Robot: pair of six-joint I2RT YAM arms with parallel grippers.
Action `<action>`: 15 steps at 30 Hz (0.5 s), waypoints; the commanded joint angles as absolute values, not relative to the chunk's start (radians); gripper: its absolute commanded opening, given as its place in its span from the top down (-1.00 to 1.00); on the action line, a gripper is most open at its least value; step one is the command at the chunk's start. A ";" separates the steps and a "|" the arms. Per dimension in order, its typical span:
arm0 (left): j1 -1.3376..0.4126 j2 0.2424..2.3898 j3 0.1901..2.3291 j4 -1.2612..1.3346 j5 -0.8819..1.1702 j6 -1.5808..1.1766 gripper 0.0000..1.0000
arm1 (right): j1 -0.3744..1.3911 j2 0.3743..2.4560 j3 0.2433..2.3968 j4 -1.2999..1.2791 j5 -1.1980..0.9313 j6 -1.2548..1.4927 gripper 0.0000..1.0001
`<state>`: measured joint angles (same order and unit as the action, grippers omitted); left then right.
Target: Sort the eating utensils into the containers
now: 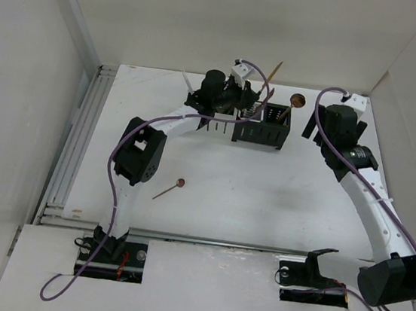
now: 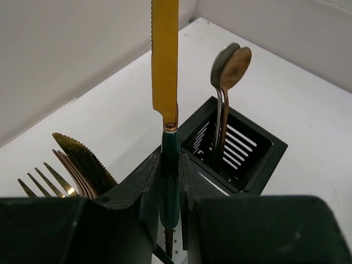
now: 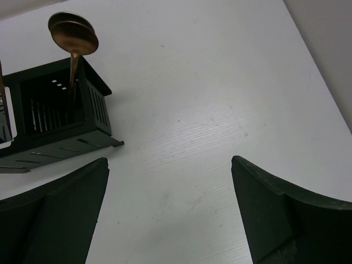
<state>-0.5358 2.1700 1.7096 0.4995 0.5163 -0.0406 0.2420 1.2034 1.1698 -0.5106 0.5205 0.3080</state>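
My left gripper (image 2: pixel 169 184) is shut on the dark green handle of a gold knife (image 2: pixel 165 66), held upright above the containers (image 1: pixel 248 128). Just beyond it, a black caddy (image 2: pixel 258 159) holds two copper spoons (image 2: pixel 231 66). Gold forks (image 2: pixel 47 181) and serrated knives (image 2: pixel 82 157) stand at lower left. In the top view the left gripper (image 1: pixel 237 91) hovers over the row's middle. One copper spoon (image 1: pixel 169 189) lies loose on the table. My right gripper (image 3: pixel 169 209) is open over bare table, right of the end black caddy (image 3: pixel 60 110) with its spoon (image 3: pixel 73 34).
White walls close in the table on the left, back and right. A metal rail (image 1: pixel 72 146) runs along the left edge. Purple cables (image 1: pixel 132 127) loop along both arms. A white utensil (image 1: pixel 187 82) sticks up at the row's left end.
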 commanded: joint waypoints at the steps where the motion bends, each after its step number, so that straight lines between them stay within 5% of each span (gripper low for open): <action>1: -0.552 2.146 1.660 0.724 0.459 -0.110 1.00 | 0.229 1.187 1.241 -0.563 0.545 0.262 -0.94; 6: -0.583 2.157 1.526 0.801 0.387 -0.110 0.88 | 0.229 1.150 1.241 -0.595 0.564 0.230 -0.94; 10: -0.592 2.137 1.477 0.746 0.387 -0.086 0.45 | 0.229 1.131 1.232 -0.595 0.565 0.198 -0.94; 12: -0.592 2.099 1.468 0.710 0.377 -0.074 -0.03 | 0.229 1.121 1.221 -0.585 0.565 0.189 -0.94; 15: -0.592 2.059 1.512 0.645 0.356 -0.028 -0.31 | 0.219 1.103 1.194 -0.575 0.535 0.189 -0.94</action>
<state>-0.5991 2.1506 1.4918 0.6914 0.3840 -0.0586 0.2298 1.1362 1.1954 -0.5945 0.5404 0.2119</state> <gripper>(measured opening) 0.637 0.972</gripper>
